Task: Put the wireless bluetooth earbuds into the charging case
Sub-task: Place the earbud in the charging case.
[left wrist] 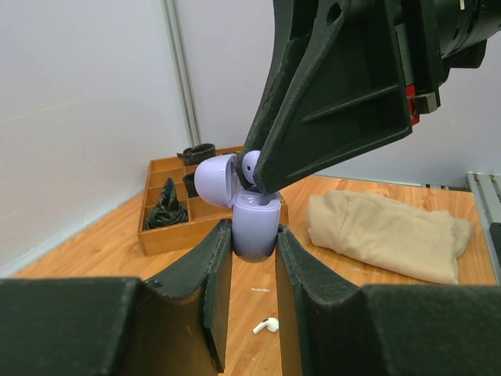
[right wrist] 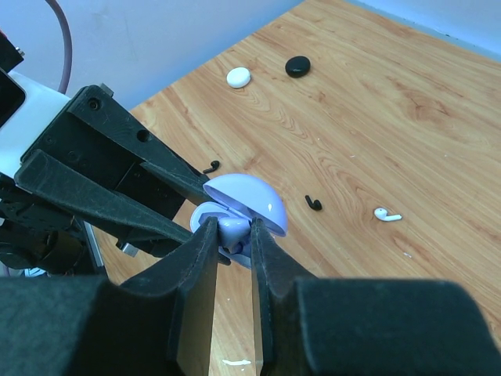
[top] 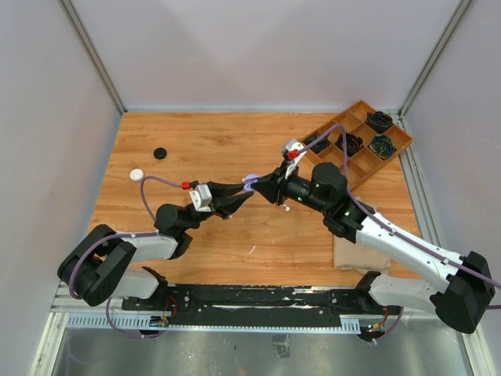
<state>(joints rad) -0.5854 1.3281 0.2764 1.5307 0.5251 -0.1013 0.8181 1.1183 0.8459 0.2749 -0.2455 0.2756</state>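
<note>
While the left fingers (left wrist: pixel 213 270) pinch the opened lavender charging case (left wrist: pixel 255 227) by its lower body | right fingers (right wrist: pixel 200 270) pinch a lavender earbud (right wrist: pixel 232 230) just above the left fingers, at the case mouth | earbud judged light, hard, slippery: best held gently by its sides

Four earbuds (right wrist: pixel 386 214) (right wrist: pixel 313 203) (right wrist: pixel 211 166) (right wrist: pixel 232 229), one case (right wrist: pixel 250 202), two discs (right wrist: pixel 239 77) (right wrist: pixel 297 66)

The left arm (top: pixel 168 223) reaches from its base toward 2 o'clock, its tool (top: pixel 241 190) clamped on the lavender charging case (left wrist: pixel 255 233). The right arm (top: pixel 391 235) stretches toward 10 o'clock, its tool (right wrist: pixel 232 232) pinching a lavender earbud (right wrist: pixel 232 227). The two tools meet tip to tip, the right's tips slightly above the left's.
</note>
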